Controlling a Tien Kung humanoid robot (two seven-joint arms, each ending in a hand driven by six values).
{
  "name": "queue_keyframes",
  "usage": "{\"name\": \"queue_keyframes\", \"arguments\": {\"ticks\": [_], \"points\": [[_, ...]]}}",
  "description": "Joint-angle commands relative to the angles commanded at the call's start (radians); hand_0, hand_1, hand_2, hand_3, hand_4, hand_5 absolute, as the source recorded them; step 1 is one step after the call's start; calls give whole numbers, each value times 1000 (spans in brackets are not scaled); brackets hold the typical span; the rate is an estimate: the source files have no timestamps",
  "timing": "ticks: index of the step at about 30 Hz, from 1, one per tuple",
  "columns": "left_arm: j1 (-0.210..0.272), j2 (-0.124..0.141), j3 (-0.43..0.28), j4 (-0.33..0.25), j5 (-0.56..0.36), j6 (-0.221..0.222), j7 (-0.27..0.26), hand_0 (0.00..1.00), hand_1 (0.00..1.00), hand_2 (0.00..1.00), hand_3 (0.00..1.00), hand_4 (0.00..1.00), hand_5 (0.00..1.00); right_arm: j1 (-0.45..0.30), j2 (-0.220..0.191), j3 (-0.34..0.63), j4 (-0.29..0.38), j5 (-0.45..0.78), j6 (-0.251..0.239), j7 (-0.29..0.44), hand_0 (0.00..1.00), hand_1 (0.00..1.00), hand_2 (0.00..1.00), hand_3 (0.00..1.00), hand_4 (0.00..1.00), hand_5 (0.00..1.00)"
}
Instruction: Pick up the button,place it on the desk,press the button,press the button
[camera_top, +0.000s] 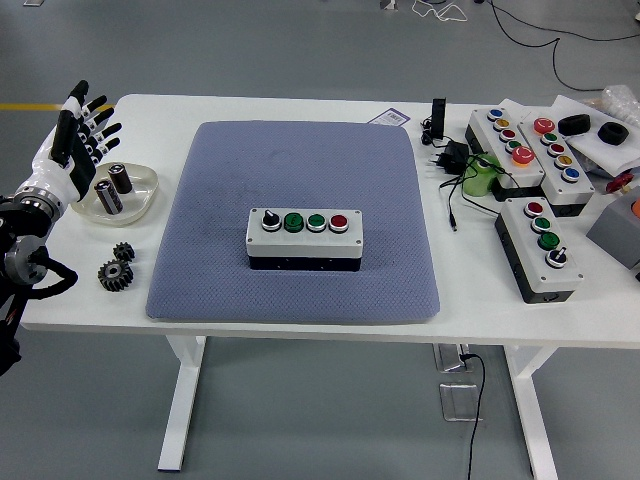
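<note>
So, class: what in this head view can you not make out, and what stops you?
- Right hand: outside the frame.
- Left hand: its arm is cut off by the left edge.
- Button box on the mat: any labels too small to read.
- Grey thing at the right edge: cropped, unidentifiable.
</note>
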Motion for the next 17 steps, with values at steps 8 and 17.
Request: {"name": "queue_keyframes", "arguments": {"ticks": [8,17], "points": [[2,-2,4,7,-8,7,5,923,908,960,938,758,998,2,0,-2,0,-1,1,2,693,624,674,659,377,369],[-1,-3,6,23,-16,8,9,919,907,957,935,760,998,3,-1,-11,0,7,2,5,692,623,674,658,377,370]]}}
